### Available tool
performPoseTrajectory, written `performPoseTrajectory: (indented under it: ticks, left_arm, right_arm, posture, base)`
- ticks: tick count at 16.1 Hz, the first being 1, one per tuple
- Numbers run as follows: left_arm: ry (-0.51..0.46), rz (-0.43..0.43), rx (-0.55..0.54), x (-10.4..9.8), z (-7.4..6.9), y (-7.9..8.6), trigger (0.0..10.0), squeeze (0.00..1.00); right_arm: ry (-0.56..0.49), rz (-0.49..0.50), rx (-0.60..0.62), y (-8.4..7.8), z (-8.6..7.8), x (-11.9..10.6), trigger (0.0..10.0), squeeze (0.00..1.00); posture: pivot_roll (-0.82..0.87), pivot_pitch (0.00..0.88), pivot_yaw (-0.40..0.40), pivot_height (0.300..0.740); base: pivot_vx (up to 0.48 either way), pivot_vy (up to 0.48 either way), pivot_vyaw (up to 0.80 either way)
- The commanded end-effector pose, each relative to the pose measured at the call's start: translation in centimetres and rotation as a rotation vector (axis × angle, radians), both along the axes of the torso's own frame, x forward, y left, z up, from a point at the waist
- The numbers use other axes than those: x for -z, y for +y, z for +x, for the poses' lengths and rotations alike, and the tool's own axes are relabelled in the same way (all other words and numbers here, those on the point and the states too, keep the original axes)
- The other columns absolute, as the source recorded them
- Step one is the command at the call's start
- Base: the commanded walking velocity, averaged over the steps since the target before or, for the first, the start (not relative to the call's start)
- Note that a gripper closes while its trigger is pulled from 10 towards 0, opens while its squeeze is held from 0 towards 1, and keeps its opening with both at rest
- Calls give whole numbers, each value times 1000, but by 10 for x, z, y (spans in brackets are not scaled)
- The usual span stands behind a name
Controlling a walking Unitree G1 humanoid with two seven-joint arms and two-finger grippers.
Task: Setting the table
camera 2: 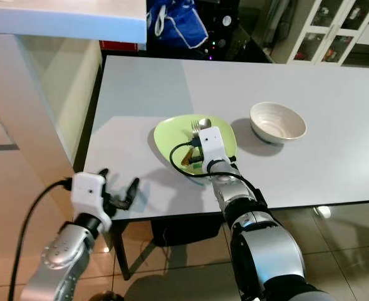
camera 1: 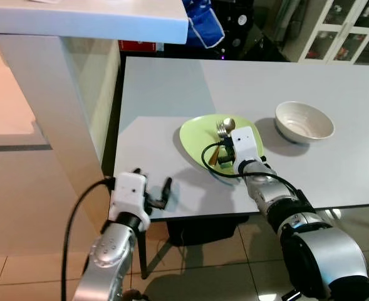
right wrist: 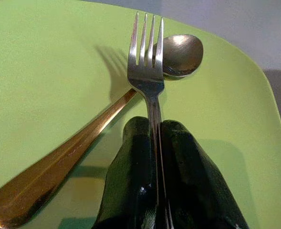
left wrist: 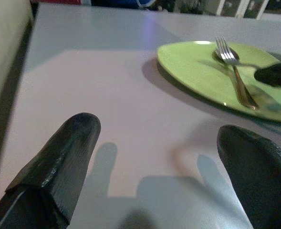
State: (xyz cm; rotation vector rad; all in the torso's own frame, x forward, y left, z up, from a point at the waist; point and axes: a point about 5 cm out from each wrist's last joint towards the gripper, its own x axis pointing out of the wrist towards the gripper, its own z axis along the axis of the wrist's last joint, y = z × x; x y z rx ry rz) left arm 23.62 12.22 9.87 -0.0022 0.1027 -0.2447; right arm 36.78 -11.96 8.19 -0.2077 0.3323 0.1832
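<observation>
One green plate (camera 1: pixel 200 135) lay on the grey surface (camera 1: pixel 165 94), with one white bowl (camera 1: pixel 304 121) standing apart from it on the robot's right. On the plate were two utensils: one fork (right wrist: pixel 148 67) and one spoon (right wrist: pixel 178 53), the fork's tines lying across the spoon's neck. The right tool (right wrist: pixel 154 143) was over the plate, its two fingers pinched narrowly on the fork's handle. The left tool (camera 1: pixel 151 195) hovered at the surface's near edge, fingers spread wide and holding nothing.

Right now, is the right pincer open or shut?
Shut: the right pincer has both fingers pressed on the fork handle, over the green plate.
</observation>
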Motion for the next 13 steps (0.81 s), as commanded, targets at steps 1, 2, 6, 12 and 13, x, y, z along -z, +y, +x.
performPoseTrajectory:
  ticks: [1, 2, 6, 12, 13]
  left_arm:
    - [-24, -3, 10, -7, 1, -5, 10000, 0]
    - [-23, -3, 5, -7, 0, -4, 10000, 0]
    - [-9, -3, -7, -9, -5, -5, 10000, 0]
    - [-11, -12, -10, -11, -3, -8, 10000, 0]
    - [-10, -15, -9, -11, -3, -9, 10000, 0]
  right_arm:
    - [66, 2, 30, -5, -6, 12, 10000, 1000]
    - [64, 8, 32, -5, -5, 11, 10000, 1000]
    - [67, 5, 19, -2, -5, 10, 10000, 1000]
    - [-33, -16, -5, 2, 4, -7, 10000, 0]
    - [-89, -31, -9, 3, 7, -14, 10000, 0]
  posture:
    - [204, 66, -81, 740]
    - [206, 69, -84, 740]
    - [210, 75, -89, 740]
    - [194, 60, -97, 740]
    - [192, 56, -99, 740]
  base:
    - [0, 0, 0]
    - [0, 0, 0]
    - [0, 0, 0]
    - [0, 0, 0]
    - [0, 0, 0]
